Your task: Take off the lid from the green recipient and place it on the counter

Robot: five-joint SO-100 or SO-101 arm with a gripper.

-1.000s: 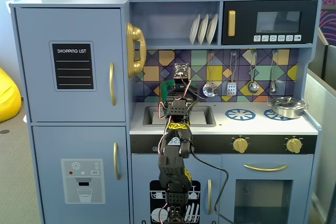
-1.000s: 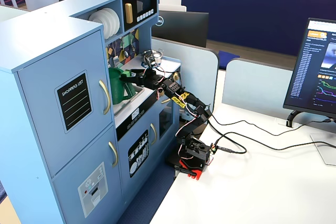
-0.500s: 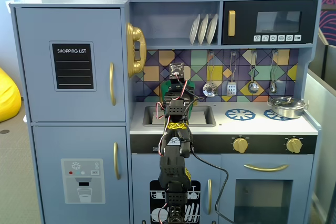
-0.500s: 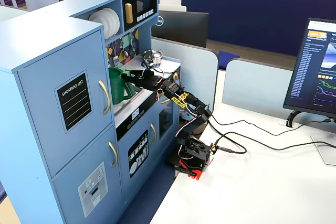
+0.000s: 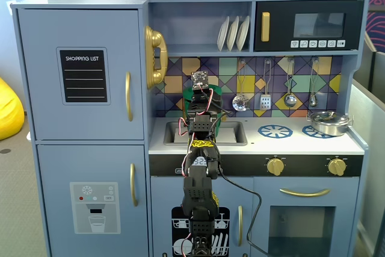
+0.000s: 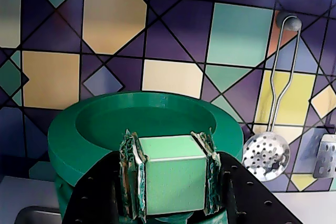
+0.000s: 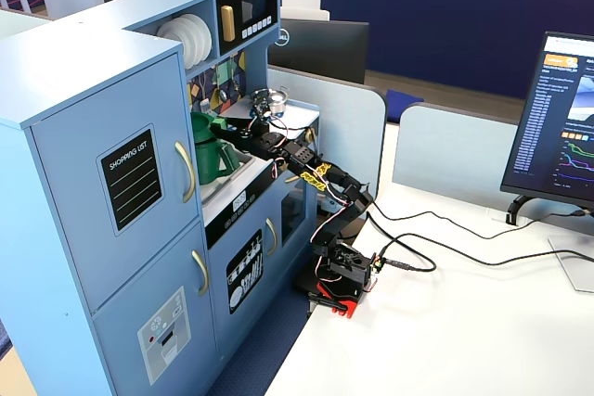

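The lid (image 6: 142, 124) is a round dark-green disc with a raised rim and a paler square tab (image 6: 172, 179). It still sits on the recipient (image 7: 210, 157), directly ahead of the pincer (image 6: 170, 182), whose taped fingers (image 6: 131, 177) pinch that tab from both sides.

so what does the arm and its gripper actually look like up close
The arm is black plastic segments with a yellow patterned joint cover and loose red, white and black wires along it. The gripper has black perforated jaws, its fingers wrapped in greenish tape.
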